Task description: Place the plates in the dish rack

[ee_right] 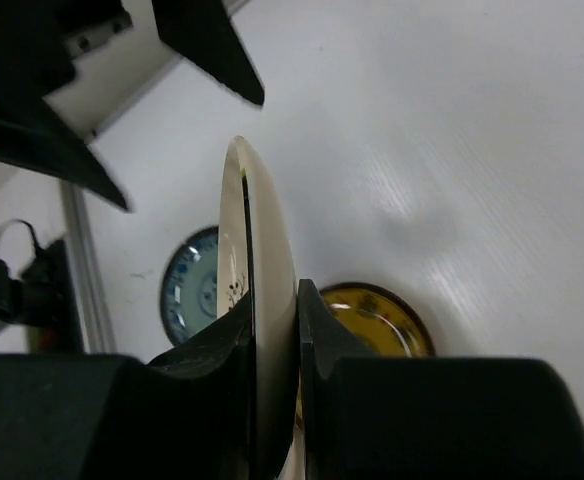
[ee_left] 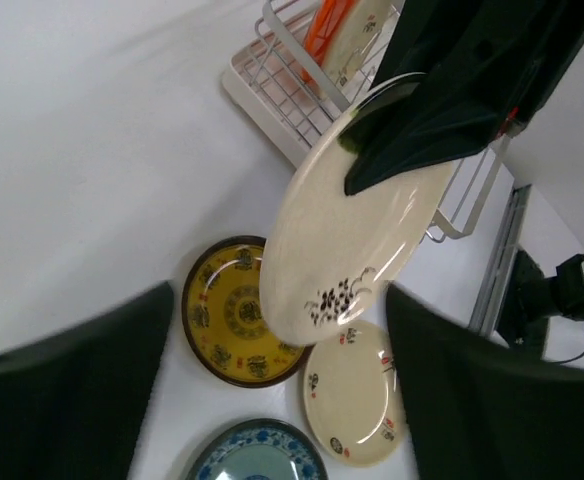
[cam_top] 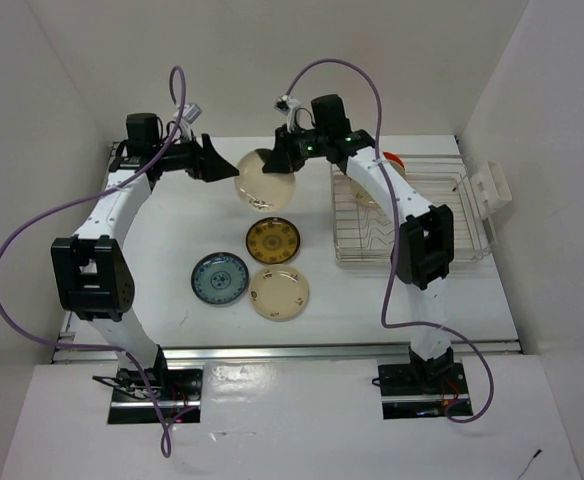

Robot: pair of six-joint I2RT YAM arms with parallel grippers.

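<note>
A cream round ceramic plate with a dark flower sprig (cam_top: 264, 182) hangs clear of the white table (cam_top: 172, 230), tipped up nearly on edge. Its upper rim is pinched between the two black fingers of the right gripper (ee_right: 272, 320), which is clamped tight on it. At its 3 o'clock in the top view stands the rectangular silver wire dish rack (cam_top: 362, 242). The rack already carries a plain orange-red plate (ee_left: 327, 25) and a second cream plate (ee_left: 364, 35), both upright at its far end. At the held plate's 9 o'clock, the left gripper (cam_top: 220, 162) is spread wide with nothing in it, its tips just beside the rim but not touching it. At 6 o'clock, flat on the table, lie a golden-yellow round plate with a dark pattern (cam_top: 273, 241) and rim, a blue-teal patterned plate (cam_top: 220, 277) and a cream plate with small red marks (cam_top: 279, 292).
</note>
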